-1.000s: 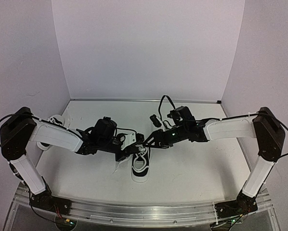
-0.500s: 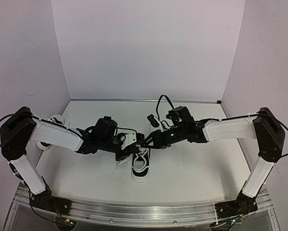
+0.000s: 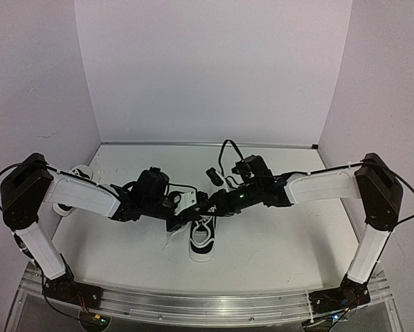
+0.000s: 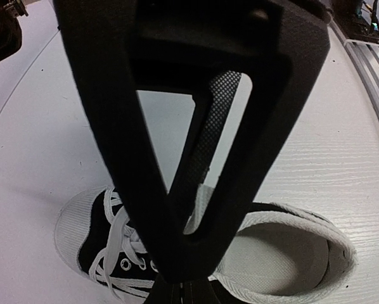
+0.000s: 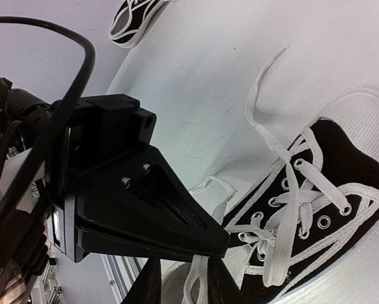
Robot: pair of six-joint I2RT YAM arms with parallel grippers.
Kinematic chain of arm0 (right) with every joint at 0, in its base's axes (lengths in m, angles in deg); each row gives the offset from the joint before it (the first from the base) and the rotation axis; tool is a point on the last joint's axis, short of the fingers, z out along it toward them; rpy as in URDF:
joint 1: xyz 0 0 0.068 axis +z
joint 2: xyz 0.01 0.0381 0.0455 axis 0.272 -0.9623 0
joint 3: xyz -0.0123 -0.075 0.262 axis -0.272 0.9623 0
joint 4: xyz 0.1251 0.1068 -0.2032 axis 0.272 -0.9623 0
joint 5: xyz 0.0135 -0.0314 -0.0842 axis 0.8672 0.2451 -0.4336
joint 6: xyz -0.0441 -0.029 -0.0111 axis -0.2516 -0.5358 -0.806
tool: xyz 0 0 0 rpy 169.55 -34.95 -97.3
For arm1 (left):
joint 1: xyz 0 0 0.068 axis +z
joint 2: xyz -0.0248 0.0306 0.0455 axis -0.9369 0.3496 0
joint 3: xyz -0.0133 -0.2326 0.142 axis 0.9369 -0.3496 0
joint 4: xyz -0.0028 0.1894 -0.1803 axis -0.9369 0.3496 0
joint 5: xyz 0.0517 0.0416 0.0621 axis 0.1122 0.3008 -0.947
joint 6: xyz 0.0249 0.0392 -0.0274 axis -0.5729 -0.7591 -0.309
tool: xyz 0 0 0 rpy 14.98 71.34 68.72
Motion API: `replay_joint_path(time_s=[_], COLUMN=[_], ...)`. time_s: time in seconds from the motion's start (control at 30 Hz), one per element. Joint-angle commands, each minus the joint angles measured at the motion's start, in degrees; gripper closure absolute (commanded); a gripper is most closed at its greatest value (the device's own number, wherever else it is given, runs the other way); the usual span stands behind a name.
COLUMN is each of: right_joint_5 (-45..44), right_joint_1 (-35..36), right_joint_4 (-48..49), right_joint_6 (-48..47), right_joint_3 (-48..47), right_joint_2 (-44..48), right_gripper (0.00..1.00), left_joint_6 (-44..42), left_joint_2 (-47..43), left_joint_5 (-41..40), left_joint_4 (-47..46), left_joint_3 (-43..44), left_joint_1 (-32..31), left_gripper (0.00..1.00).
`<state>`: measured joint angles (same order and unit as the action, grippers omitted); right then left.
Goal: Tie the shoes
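One black-and-white shoe (image 3: 201, 242) lies mid-table with its white laces loose; it also shows in the left wrist view (image 4: 291, 253) and the right wrist view (image 5: 341, 171). My left gripper (image 3: 185, 216) is shut just above the shoe's opening (image 4: 180, 292), and a white lace (image 5: 196, 282) hangs from its tip (image 5: 222, 244). My right gripper (image 3: 207, 207) meets it tip to tip. Its jaws stand apart, with that lace running between them (image 5: 183, 285). The second shoe (image 3: 79, 174) lies at the far left, partly behind my left arm (image 5: 135, 19).
A loose lace end (image 5: 259, 95) trails on the white table (image 3: 276, 242) beside the shoe's toe. Walls close the table at the back and both sides. An aluminium rail (image 3: 207, 304) runs along the near edge.
My right gripper has moved left, up to the left gripper's tip above the shoe. The left arm and both shoes have stayed put.
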<state>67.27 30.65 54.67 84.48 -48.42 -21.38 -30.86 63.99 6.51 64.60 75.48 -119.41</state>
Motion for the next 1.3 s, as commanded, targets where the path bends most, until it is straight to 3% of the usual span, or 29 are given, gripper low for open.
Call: replay_joint_path(time_s=[0.0, 0.1, 0.2, 0.63, 0.77, 1.1, 1.27], right_joint_5=[-1.15, -1.41, -1.54, -2.10, -2.45, -1.86, -2.52], right_joint_1=[0.28, 0.29, 0.26, 0.54, 0.60, 0.92, 0.91], right_joint_4=[1.20, 0.90, 0.33, -1.68, -1.86, -2.18, -2.18], right_joint_6=[-0.17, -0.21, -0.30, -1.35, -1.51, -1.29, -1.04], right_joint_3=[-1.13, -1.19, -1.32, -1.28, -1.45, -3.16, -2.70], right_joint_2=[-0.44, -0.40, -0.67, -0.80, -0.56, -1.87, -0.77], right_gripper=[0.75, 0.74, 0.66, 0.64, 0.69, 0.99, 1.00], left_joint_6=[-0.45, -0.44, -0.44, -0.53, -0.55, -0.38, 3.62], left_joint_2=[0.09, 0.24, 0.39, 0.07, 0.02, 0.10, -1.68], left_joint_5=[0.60, 0.59, 0.50, -0.29, -0.29, -0.43, -2.81], left_joint_4=[-0.48, -0.56, -0.56, -0.12, -0.10, 0.17, 0.20], left_joint_3=[1.98, 2.05, 2.20, 2.14, 2.11, 2.53, 1.72], left_joint_1=[0.12, 0.12, 0.12, 0.12, 0.12, 0.12, 1.21], left_gripper=[1.00, 1.00, 1.00, 1.00, 1.00, 1.00, 0.78])
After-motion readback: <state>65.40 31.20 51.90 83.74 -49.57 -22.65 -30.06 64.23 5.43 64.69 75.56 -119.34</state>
